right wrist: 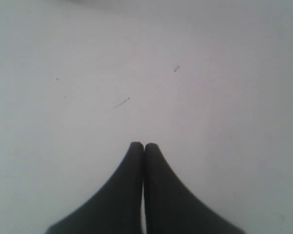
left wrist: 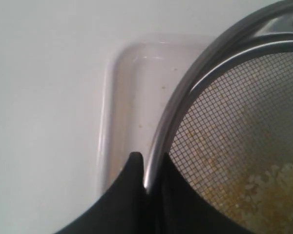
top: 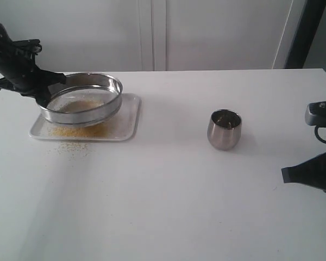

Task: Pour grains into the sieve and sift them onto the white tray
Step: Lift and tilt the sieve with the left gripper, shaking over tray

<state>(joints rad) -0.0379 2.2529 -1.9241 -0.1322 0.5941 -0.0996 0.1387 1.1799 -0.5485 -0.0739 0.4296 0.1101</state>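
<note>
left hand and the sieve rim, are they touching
Touching. The left wrist view shows the left hand clamped on the rim of the sieve, one finger outside and one inside, with no gap against the steel.

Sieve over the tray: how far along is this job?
Pouring looks done: the steel cup stands apart, grains lie in the sieve. In hand: the left tool grips the sieve's rim, holding it tilted over the white tray, where grains have fallen; some spilled onto the table. Left: sifting what remains on the mesh.

No legible text, label or brand (any view); no numbers or signs either
</note>
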